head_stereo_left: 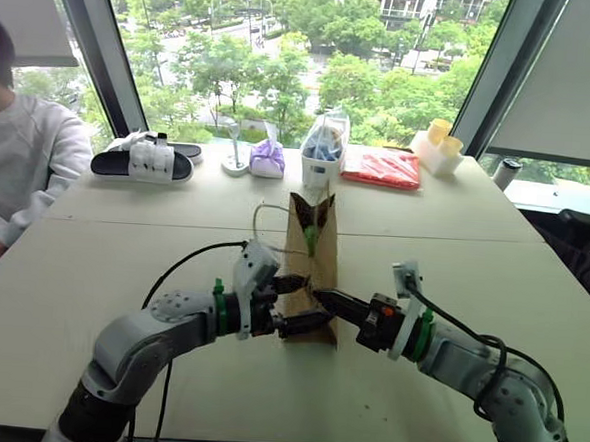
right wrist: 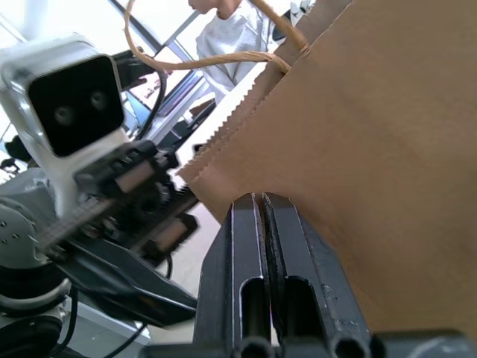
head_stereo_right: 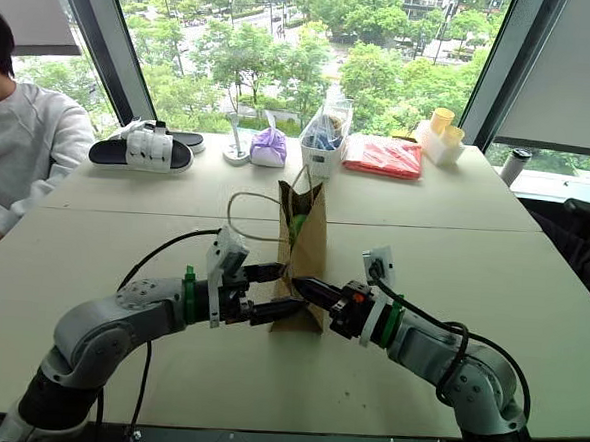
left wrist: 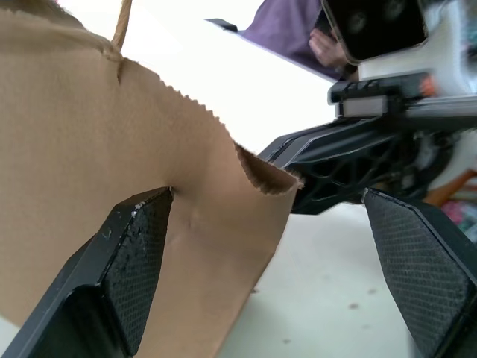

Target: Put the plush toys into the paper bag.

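My right pincer (head_stereo_right: 301, 286) is clamped tight against the paper bag (head_stereo_right: 306, 257) mid-tabletop; the left pincer (head_stereo_right: 277, 292) gapes around its edge. Thin kraft crumples (green plush toy (head_stereo_right: 297, 225) inside), so I'd grip the rim.

Bright daylight pours in through the windows (head_stereo_left: 285, 60) behind the table (head_stereo_left: 90, 299), leaving the trees outside slightly washed out. The pale tabletop is evenly lit, with only soft shadows. In the left wrist view the background glares white and the near claw fingers (left wrist: 134, 261) look soft; the head views stay sharp
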